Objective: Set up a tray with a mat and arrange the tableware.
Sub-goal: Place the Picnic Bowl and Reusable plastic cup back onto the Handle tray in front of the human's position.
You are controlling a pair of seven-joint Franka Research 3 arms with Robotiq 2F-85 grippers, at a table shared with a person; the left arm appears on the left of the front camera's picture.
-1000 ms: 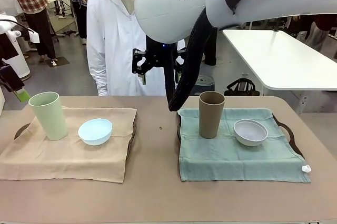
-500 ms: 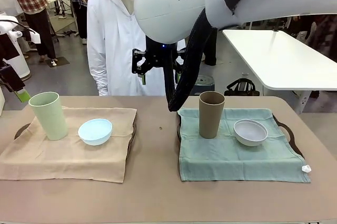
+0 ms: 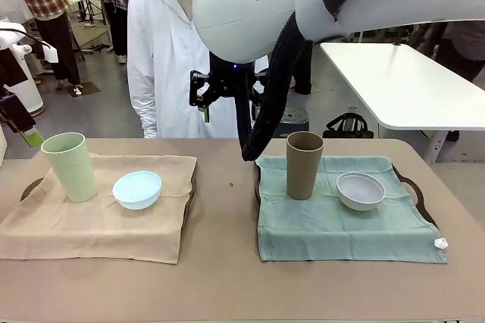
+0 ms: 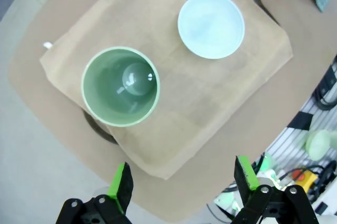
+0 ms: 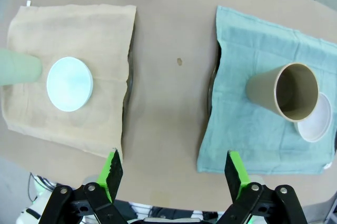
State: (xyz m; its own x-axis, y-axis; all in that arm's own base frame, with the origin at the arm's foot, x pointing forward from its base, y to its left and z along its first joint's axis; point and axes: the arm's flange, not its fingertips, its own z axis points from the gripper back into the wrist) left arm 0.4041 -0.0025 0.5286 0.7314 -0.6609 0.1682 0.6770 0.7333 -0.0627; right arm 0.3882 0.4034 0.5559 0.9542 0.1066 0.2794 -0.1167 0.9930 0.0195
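Two trays stand side by side on the brown table. The left tray [image 3: 30, 186] is covered by a beige mat [image 3: 98, 224] that carries a pale green cup [image 3: 68, 166] and a light blue bowl [image 3: 137, 189]. On the right tray [image 3: 414, 186] lies a teal mat [image 3: 341, 228] with a brown cup [image 3: 304, 164] and a white bowl [image 3: 360, 190]. My left gripper [image 4: 184, 179] hangs open high above the green cup [image 4: 120, 86] and blue bowl [image 4: 211, 25]. Open too, my right gripper [image 5: 174, 169] looks down from high on both mats, the brown cup [image 5: 284, 93] and the blue bowl [image 5: 69, 84].
A person in a white hooded jacket [image 3: 170, 58] stands at the far side, hands out of sight. My right arm's big white link [image 3: 250, 8] fills the top of the front view. Bare table runs between the trays [image 3: 223, 209]. A white table [image 3: 402, 80] stands behind.
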